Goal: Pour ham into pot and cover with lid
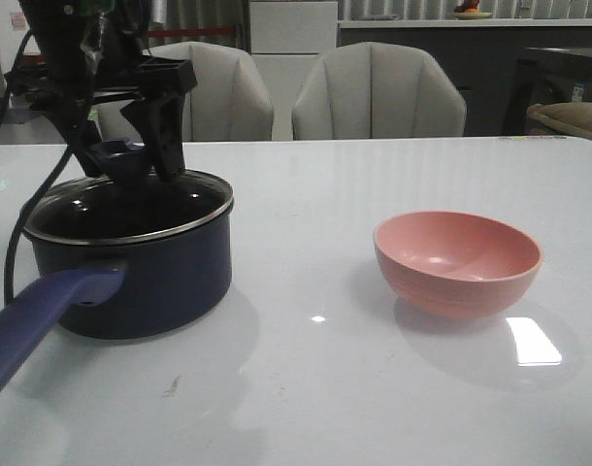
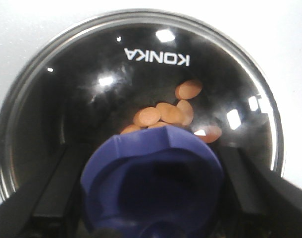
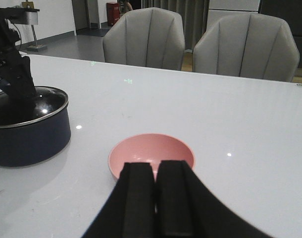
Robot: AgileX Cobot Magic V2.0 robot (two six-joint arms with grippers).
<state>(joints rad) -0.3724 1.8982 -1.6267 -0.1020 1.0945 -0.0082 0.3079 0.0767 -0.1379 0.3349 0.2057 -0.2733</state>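
pot handle (image 1: 39,316): closest to the front camera, purple-blue, sticks out from the pot toward the near left edge of the table.
pot (image 1: 141,277): dark navy, left side of the white table (image 1: 306,388), upright.
lid (image 1: 131,209): sits on the pot, metal rim level with the pot rim all round as far as the front view shows. Dark glass, "KONKA" print visible from the left wrist.
knob (image 2: 153,181): dark blue, flared, centre of the lid, fills the lower half of the left wrist view.
ham (image 2: 168,113): orange-pink chunks inside the pot, seen through the glass, clustered near the middle under the knob.
left gripper (image 1: 131,160): over the pot, one finger either side of the knob. Jaws apart; left wrist view shows a finger on each flank with the knob between. Can't tell whether the pads touch the knob.
pink bowl (image 1: 458,262): right of the pot, well apart from it, upright, nothing visible inside.
right gripper (image 3: 156,198): on the near side of the pink bowl, well clear of the pot. Fingers pressed together, nothing between them.
chairs (image 1: 378,92): two grey ones behind the far edge of the table.
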